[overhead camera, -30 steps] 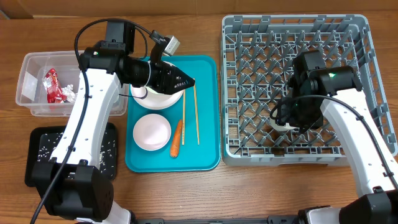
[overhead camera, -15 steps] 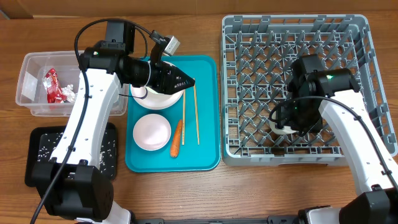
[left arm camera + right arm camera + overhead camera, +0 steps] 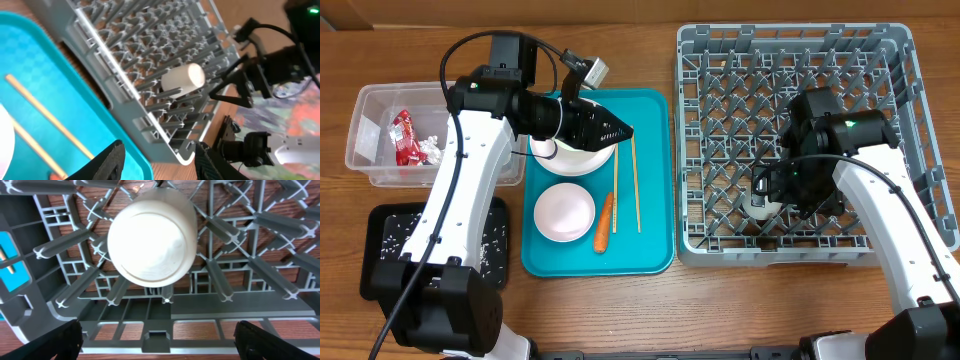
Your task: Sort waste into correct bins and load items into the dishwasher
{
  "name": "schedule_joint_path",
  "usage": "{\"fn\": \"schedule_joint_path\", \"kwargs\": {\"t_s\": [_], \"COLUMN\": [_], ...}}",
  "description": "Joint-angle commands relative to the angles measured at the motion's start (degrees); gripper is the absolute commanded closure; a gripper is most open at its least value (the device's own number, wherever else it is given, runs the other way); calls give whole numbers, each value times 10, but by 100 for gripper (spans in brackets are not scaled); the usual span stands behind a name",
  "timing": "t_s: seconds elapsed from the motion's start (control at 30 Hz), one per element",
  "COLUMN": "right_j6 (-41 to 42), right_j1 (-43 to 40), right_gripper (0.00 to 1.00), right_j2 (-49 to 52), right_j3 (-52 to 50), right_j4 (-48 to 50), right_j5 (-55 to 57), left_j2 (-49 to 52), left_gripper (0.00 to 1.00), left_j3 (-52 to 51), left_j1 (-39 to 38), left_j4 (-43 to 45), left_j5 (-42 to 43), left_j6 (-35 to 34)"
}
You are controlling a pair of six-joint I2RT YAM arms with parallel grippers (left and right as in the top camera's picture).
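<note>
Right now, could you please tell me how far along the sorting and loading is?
Done: red wrapper in the clear tub, rice scraps in the black tray, small white cup lying in the grey rack. In hand: nothing; the right fingers stand open by the cup. Remaining: two bowls, carrot, chopsticks on the teal tray.

A brown wood-grain tabletop (image 3: 740, 310) lay under soft, even light, showing between and beyond the right fingers (image 3: 55, 342).
</note>
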Motion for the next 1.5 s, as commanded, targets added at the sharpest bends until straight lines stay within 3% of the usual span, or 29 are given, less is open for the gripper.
{"fn": "schedule_joint_path", "kwargs": {"t_s": [0.0, 0.17, 0.53, 1.07, 1.47], "right_j6": [0, 0, 0, 0, 0], "right_j1": [2, 2, 2, 2, 2], "right_gripper": [0, 0, 0, 0, 0], "right_j2": [1, 1, 1, 1, 1], "right_j3": [12, 12, 11, 11, 11], "right_j4": [5, 7, 16, 16, 16], "right_j5": [-20, -20, -20, -20, -20], "left_j2": [4, 4, 4, 4, 4], "left_gripper": [53, 52, 50, 51, 53], "left_j3": [0, 0, 0, -103, -196], "left_j1": [-5, -28, -140, -101, 14], "left_j4": [-10, -66, -133, -110, -63], "left_j5": [-65, -252, -497, -628, -533], "left_j6": [-48, -129, -205, -296, -272]}}
